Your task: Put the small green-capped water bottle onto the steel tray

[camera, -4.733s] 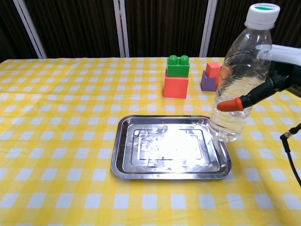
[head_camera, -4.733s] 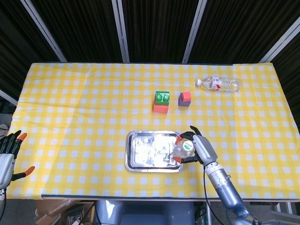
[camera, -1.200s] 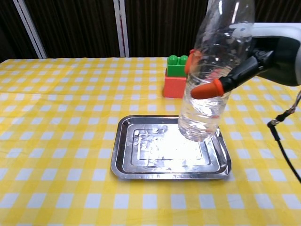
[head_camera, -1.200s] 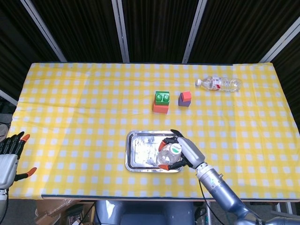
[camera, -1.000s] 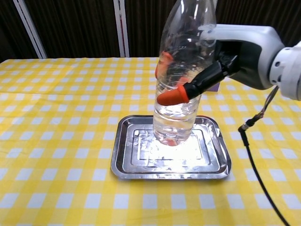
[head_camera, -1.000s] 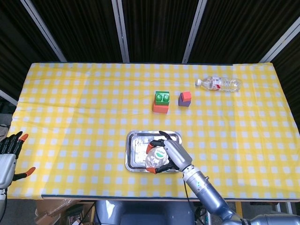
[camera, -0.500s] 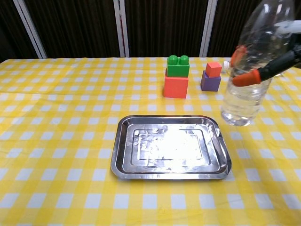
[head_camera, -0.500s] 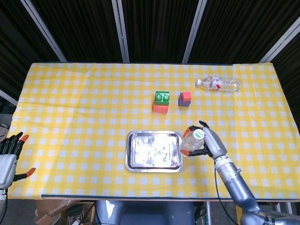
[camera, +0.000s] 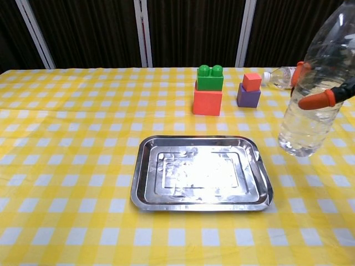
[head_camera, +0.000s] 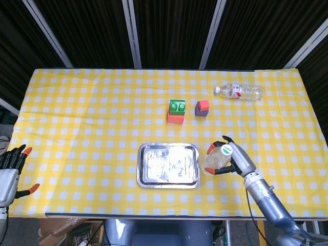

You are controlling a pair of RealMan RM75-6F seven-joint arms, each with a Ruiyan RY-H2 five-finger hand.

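Green-capped water bottle [camera: 313, 94], clear, thin-walled, half-full and likely slippery, was gripped mid-body in my right robot hand [head_camera: 237, 160], beside the steel tray [camera: 201, 173].

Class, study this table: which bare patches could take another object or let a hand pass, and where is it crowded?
The steel tray lies bare inside. Cloth left of it and left of the stacked blocks is open, as is the strip between blocks and tray. It is crowded right of the tray, where the right hand holds the green-capped bottle. A second bottle lies at the far right.
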